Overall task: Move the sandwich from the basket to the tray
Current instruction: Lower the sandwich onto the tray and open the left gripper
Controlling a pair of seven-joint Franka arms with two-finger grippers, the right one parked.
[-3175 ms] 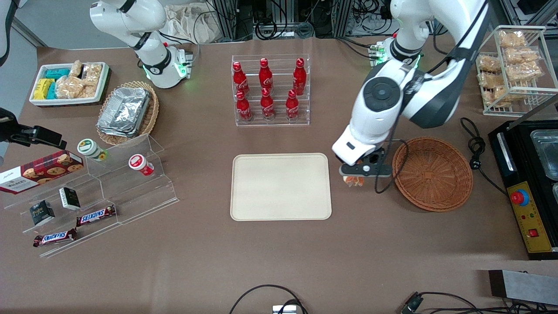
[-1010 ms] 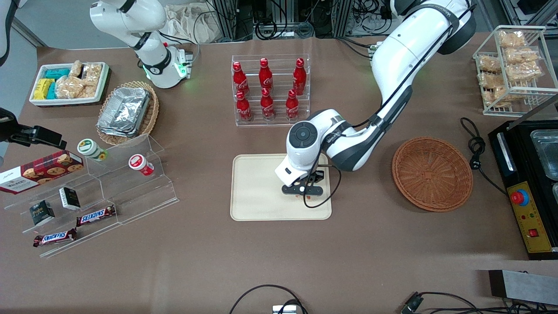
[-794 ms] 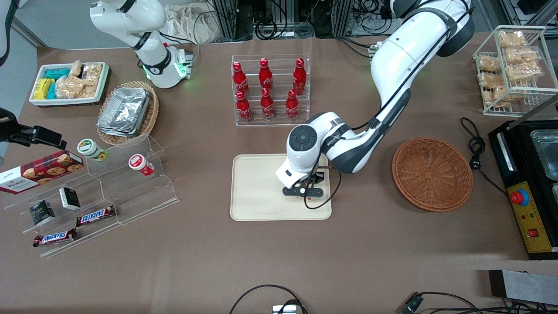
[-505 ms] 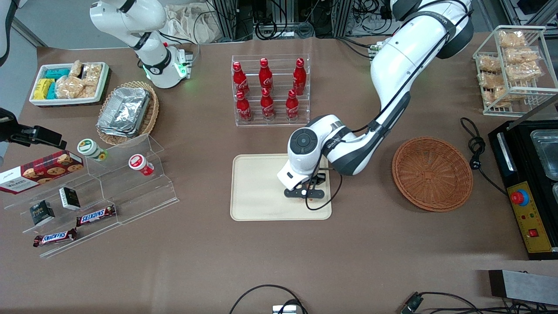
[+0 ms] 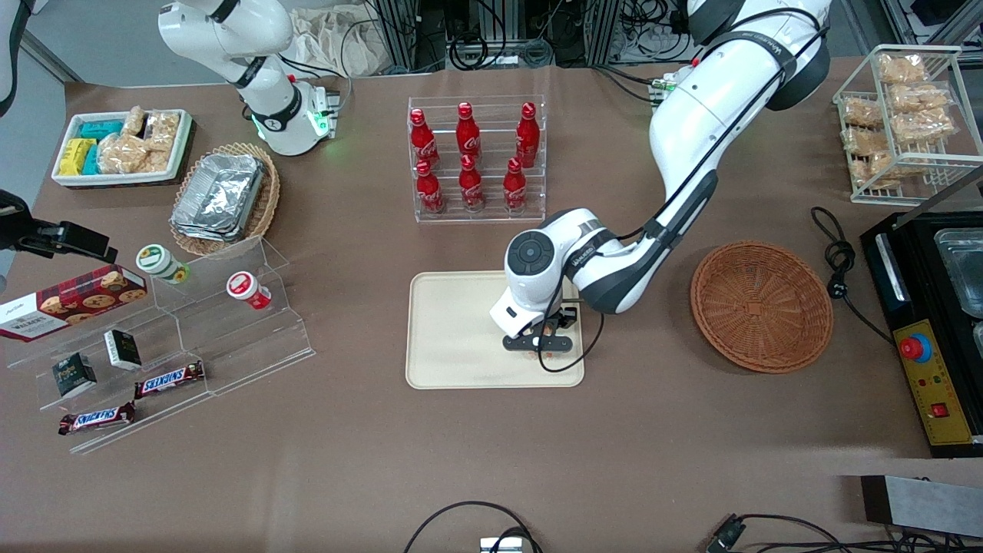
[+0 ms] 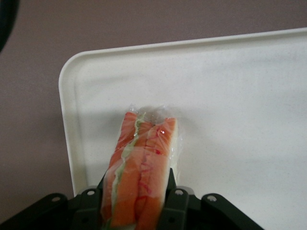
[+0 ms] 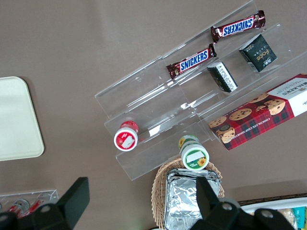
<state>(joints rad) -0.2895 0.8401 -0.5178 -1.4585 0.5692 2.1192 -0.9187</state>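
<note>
My left gripper [image 5: 540, 346] hangs low over the cream tray [image 5: 453, 338], near the tray's edge toward the basket. It is shut on the sandwich [image 6: 141, 165], a clear-wrapped wedge showing orange and green filling between the black fingers [image 6: 175, 201]. In the wrist view the sandwich's tip reaches down to the tray [image 6: 240, 105] close to a rounded corner. In the front view only a bit of orange shows under the gripper. The reddish-brown basket [image 5: 762, 306] stands beside the tray, toward the working arm's end of the table, with nothing in it.
A clear rack of red cola bottles [image 5: 472, 157] stands farther from the front camera than the tray. A stepped acrylic shelf [image 5: 177, 338] with snacks lies toward the parked arm's end. A black appliance [image 5: 933, 322] and a wire rack of bagged snacks [image 5: 902, 115] sit past the basket.
The gripper carried the sandwich from beside the basket across to the tray, sinking lower on the way.
</note>
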